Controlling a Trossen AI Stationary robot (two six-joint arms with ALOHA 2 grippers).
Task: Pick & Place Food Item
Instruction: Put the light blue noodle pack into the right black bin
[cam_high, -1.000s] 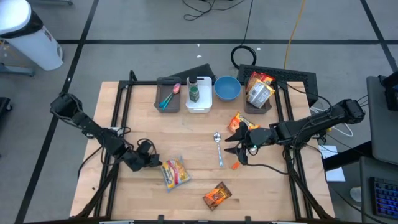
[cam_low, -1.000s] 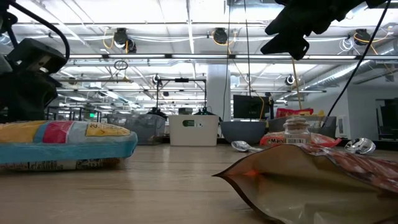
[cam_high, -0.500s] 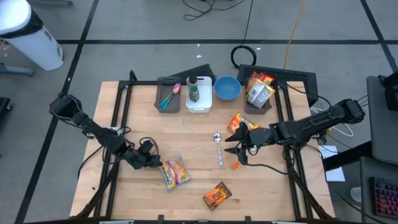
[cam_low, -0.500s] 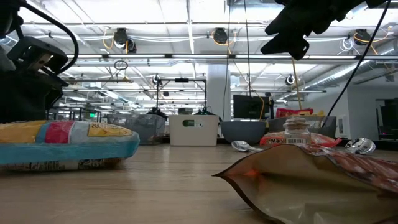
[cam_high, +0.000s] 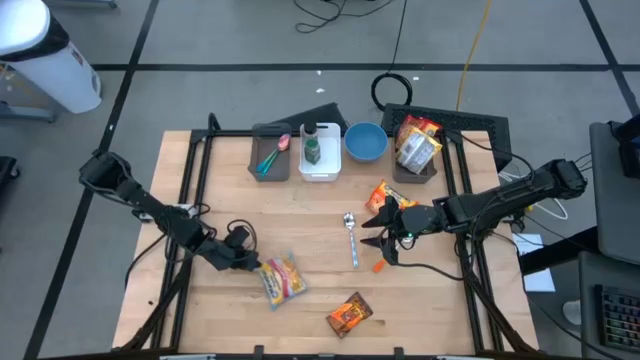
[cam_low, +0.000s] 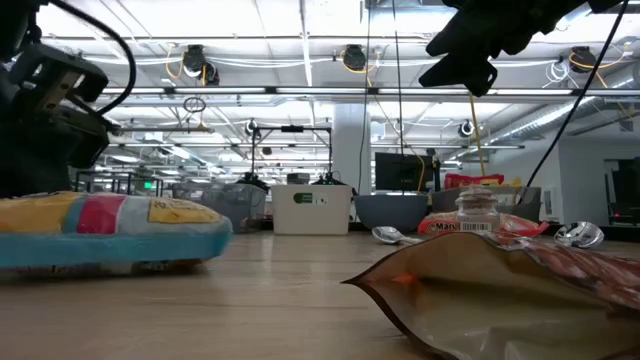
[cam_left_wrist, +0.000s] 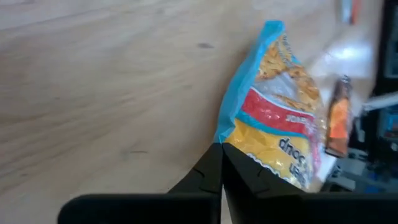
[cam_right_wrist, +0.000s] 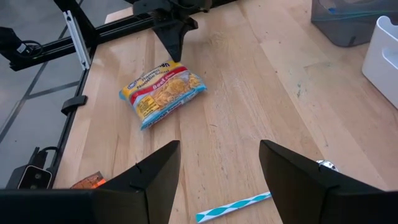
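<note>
The wooden table (cam_high: 300, 210) stood on a grey floor, with a row of containers along its far edge: a grey bin (cam_high: 270, 152), a white bin (cam_high: 320, 152), a blue bowl (cam_high: 366, 141) and a second grey bin holding snack bags (cam_high: 417, 143).

My left gripper (cam_high: 254, 263) lay low at the table's near-left part, its jaws closed on the edge of the noodle pack (cam_high: 283, 279). In my left wrist view, my two fingers (cam_left_wrist: 210, 177) met at the pack's (cam_left_wrist: 280, 134) sealed blue edge. In the low view, the pack (cam_low: 110, 232) rested flat on the wood.

My right gripper (cam_high: 383, 240) hovered over the table's right part, jaws open and empty; its fingers (cam_right_wrist: 155, 180) stood well apart in my right wrist view, which also showed the pack (cam_right_wrist: 163, 91) farther off.

A spoon (cam_high: 351, 236) lay near the table's middle, an orange-handled spoon (cam_right_wrist: 234, 206) just beside my right gripper, an orange bag (cam_high: 387, 195) near the right gripper, and a dark snack bag (cam_high: 349, 314) at the near edge.
</note>
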